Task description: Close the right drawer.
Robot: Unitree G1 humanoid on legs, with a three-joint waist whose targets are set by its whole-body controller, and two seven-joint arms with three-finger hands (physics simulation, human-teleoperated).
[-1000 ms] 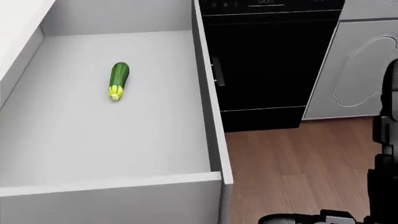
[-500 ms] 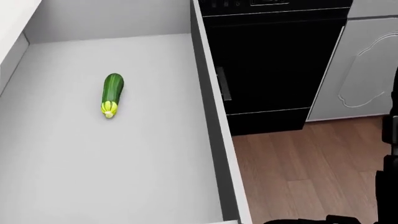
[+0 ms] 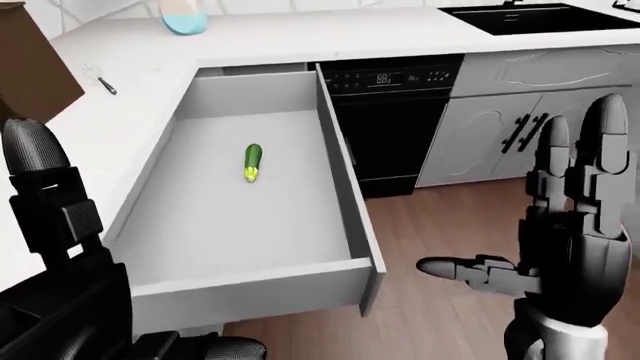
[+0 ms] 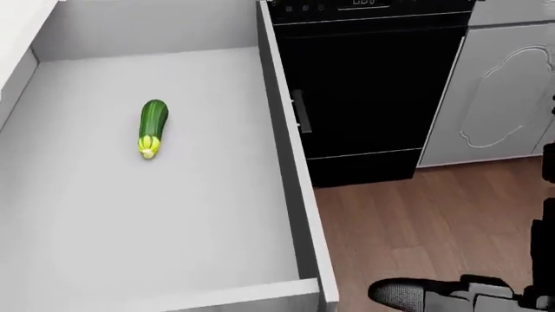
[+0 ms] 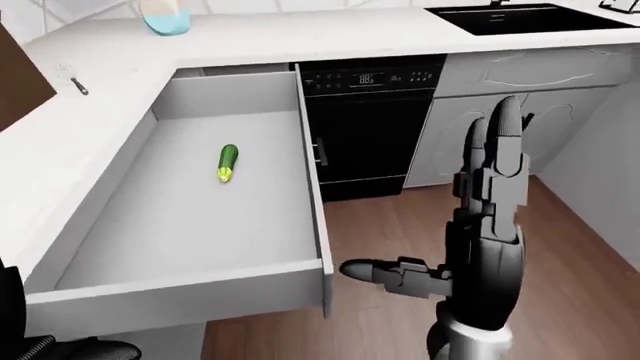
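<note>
- The right hand (image 5: 480,247) stands at the bottom right of the eye views, its fingers (image 5: 497,150) spread upright and apart and the thumb jutting toward the drawer; it holds nothing and is clear of the drawer.
- The left hand (image 3: 60,225) shows at the bottom left of the left-eye view as a dark block with one finger raised; whether its fingers are apart or together I cannot tell.
- The drawer (image 3: 262,281) is pulled far out from under the white surface (image 3: 140,82), its front panel the long wall on the right, facing the right hand.
- The step in hand looks like the approach: neither hand touches the front panel yet, so the closing push is not yet begun.
- The next move, I judge, calls for bringing a flat palm or the fingers onto the front panel and pushing straight along the runners toward the cabinet, square on so the drawer does not jam.
- Inside lies a single zucchini (image 4: 151,127), lengthwise on the drawer floor, well apart from every wall; it may roll when the drawer shuts.
- Farther off, a black oven (image 3: 400,127) stands just beside the drawer's right wall, with a sink (image 5: 510,16) at top right.
</note>
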